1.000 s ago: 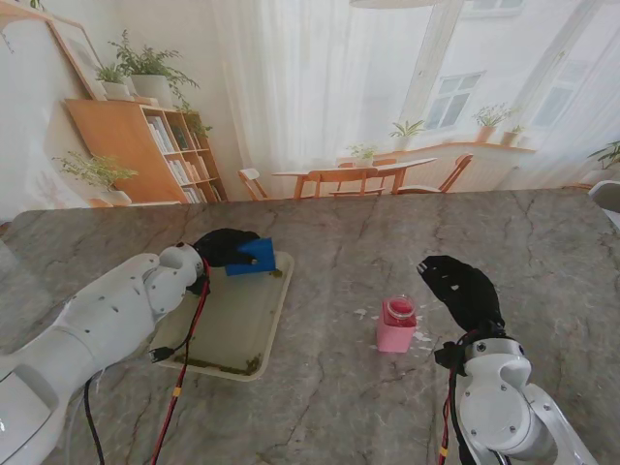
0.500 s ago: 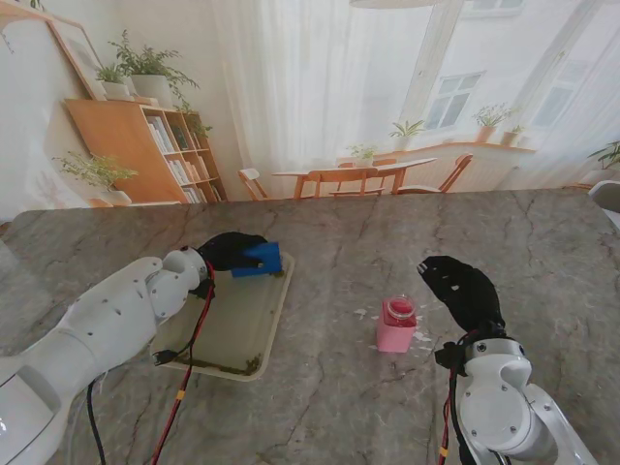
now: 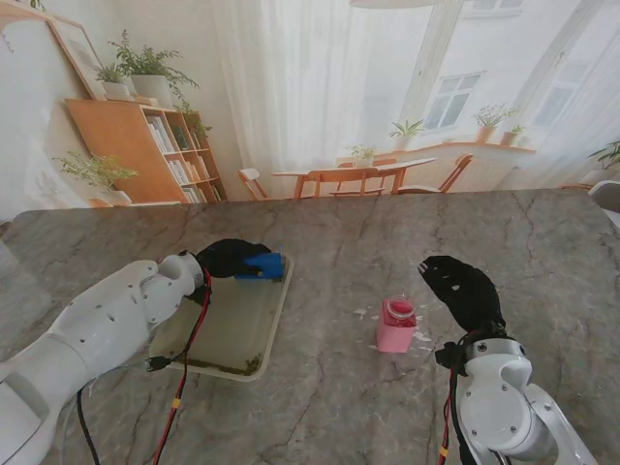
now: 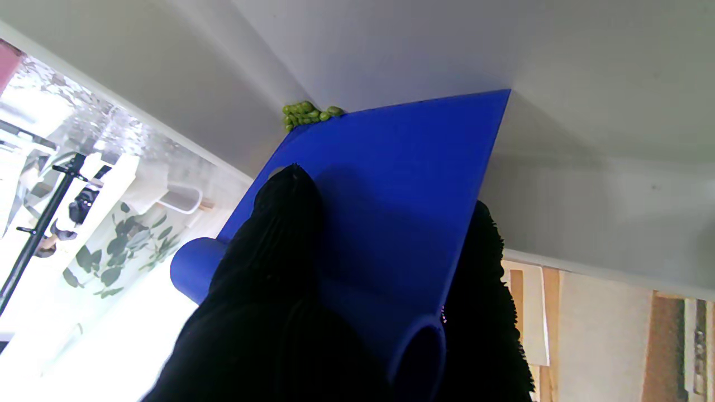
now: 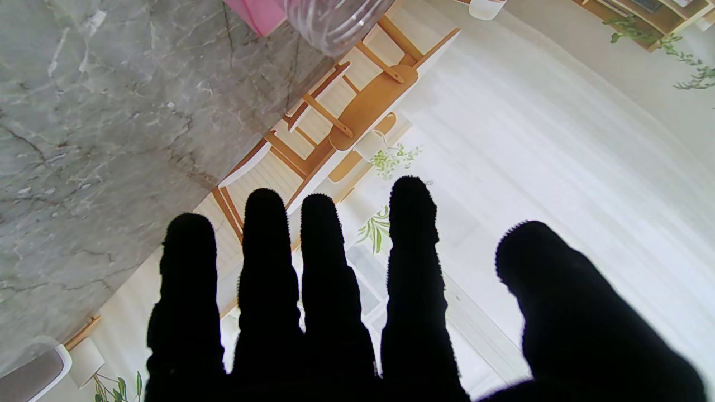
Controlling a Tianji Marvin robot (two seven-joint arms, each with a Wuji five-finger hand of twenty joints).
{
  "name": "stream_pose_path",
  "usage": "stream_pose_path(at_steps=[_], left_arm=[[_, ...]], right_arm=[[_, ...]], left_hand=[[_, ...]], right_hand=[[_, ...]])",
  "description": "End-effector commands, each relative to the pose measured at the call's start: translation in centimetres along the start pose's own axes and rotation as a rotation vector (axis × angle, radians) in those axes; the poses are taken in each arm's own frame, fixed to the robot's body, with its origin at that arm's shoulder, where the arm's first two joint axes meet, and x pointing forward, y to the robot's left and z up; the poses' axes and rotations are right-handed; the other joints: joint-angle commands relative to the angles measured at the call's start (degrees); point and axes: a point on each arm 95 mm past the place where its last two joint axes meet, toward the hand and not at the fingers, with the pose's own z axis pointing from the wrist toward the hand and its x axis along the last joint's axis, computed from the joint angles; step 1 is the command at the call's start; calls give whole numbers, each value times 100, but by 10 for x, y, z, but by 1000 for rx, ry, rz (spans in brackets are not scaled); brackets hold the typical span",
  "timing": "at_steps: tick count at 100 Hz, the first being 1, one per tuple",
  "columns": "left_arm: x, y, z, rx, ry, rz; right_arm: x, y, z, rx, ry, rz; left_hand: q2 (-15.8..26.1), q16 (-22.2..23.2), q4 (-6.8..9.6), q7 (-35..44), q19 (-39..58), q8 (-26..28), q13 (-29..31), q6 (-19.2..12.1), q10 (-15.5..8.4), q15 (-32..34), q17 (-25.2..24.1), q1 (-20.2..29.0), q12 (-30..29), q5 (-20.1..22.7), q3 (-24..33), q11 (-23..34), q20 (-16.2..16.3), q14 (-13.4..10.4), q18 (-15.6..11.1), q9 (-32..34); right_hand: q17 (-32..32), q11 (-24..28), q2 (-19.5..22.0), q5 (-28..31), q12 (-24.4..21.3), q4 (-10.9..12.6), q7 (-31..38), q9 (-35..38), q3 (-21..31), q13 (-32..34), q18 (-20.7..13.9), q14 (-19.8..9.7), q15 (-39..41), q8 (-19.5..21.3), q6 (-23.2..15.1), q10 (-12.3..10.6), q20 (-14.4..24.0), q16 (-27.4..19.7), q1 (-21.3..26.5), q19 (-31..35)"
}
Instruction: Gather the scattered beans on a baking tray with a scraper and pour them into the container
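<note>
Grey-veined marble makes up the table, the largest thing here, and the cream baking tray lies on its left half, at about nine o'clock from the table's middle. The pink container stands on the bare stone at three o'clock from the tray, well apart from it, with the right hand hovering just beside it at its three o'clock, fingers spread wide and holding nothing.

At the tray's twelve o'clock end the left hand is clamped round the blue scraper, thumb on one face of the blade and the other fingers behind, close to its rolled handle. In the left wrist view the blade's edge meets the tray floor by the tray's wall, with a small green clump of beans at one corner of the blade. A dark line of more beans lies along the tray's six o'clock rim.

The scraper looks stiff and light; gripping near the handle, as now, should keep its edge flat. The beans are small, smooth and likely to roll, so I judge they could slip past the blade's corners. The tray seems thin and light, best lifted by a long rim.
</note>
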Motion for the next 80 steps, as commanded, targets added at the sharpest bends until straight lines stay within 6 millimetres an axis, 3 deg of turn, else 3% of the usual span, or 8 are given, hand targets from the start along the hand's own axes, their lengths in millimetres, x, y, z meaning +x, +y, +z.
stream_pose_path(at_steps=[1, 80], left_arm=[[0, 43, -13, -108, -2, -7], [20, 63, -46, -169, 104, -14]], right_arm=[[-1, -2, -1, 13, -4, 5], [-1, -1, -2, 6, -10, 3]], left_hand=[[663, -16, -312, 46, -37, -26, 352, -202, -349, 321, -43, 642, 28, 305, 378, 158, 86, -441, -96, 210], [668, -225, -307, 143, -345, -28, 384, -339, -448, -198, -47, 642, -8, 345, 312, -164, -14, -403, -123, 270]], right_hand=[[-95, -39, 124, 85, 76, 108, 16, 29, -115, 36, 51, -84, -65, 60, -196, -108, 117, 66, -21, -61], [-93, -35, 115, 105, 78, 107, 27, 38, -106, 39, 45, -78, -61, 62, -193, -109, 120, 67, -21, -57]])
